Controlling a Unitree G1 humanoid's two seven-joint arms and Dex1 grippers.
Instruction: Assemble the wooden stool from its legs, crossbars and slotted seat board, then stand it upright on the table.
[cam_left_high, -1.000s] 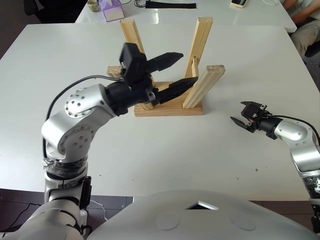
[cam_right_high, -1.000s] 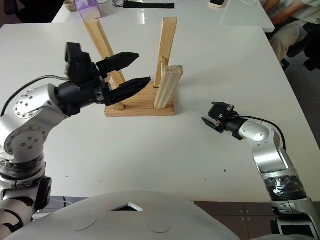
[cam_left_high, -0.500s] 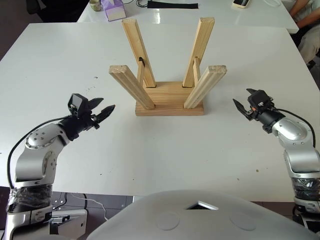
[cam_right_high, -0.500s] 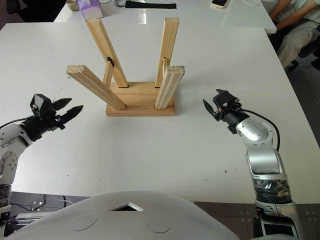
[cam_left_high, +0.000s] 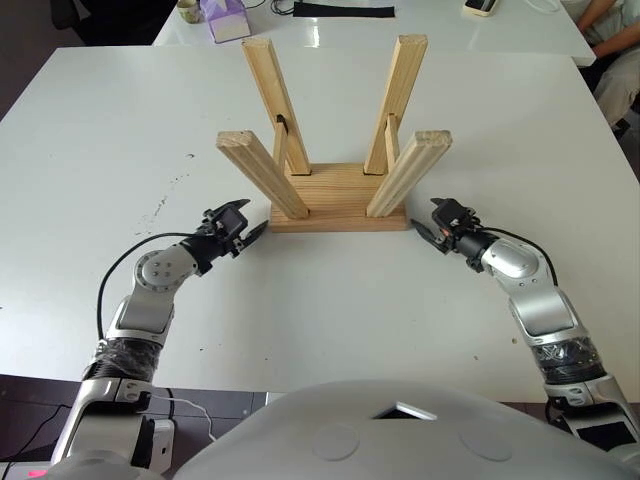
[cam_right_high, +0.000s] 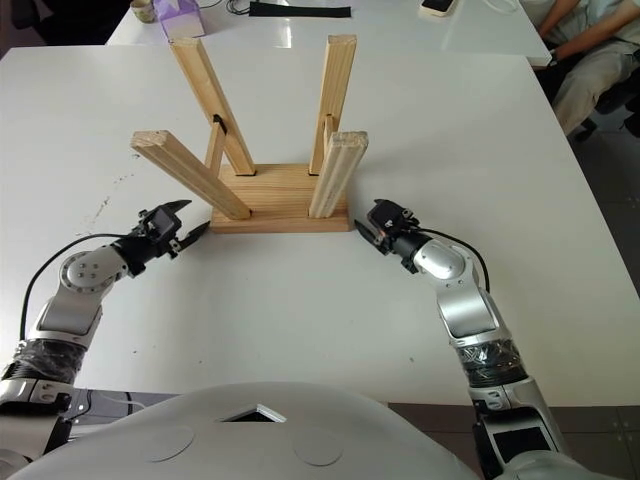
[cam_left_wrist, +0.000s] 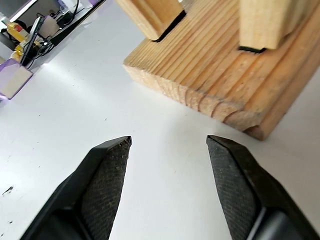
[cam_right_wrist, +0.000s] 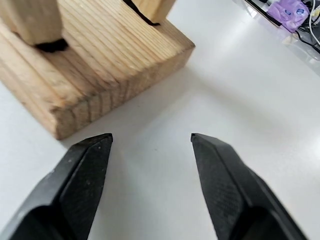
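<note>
The wooden stool stands upside down on the white table (cam_left_high: 320, 300). Its seat board (cam_left_high: 338, 203) lies flat and four legs splay upward, among them the front left leg (cam_left_high: 262, 172) and the front right leg (cam_left_high: 408, 172). Short crossbars (cam_left_high: 283, 145) join the legs on each side. My left gripper (cam_left_high: 245, 228) is open, low over the table just off the board's left end (cam_left_wrist: 225, 75). Just as low, my right gripper (cam_left_high: 428, 222) is open beside the board's right end (cam_right_wrist: 90, 65). Neither one touches the wood.
A second table behind holds a purple box (cam_left_high: 222, 18), a cup (cam_left_high: 186, 10) and a black strip (cam_left_high: 342, 11). Small dark specks (cam_left_high: 165, 195) mark the table to the left. Open tabletop lies on all sides of the stool.
The left arm dropped from in front of the stool, swung out left, then came in to the board's left end. The right gripper moved in to the board's right end. The stool stayed put.
</note>
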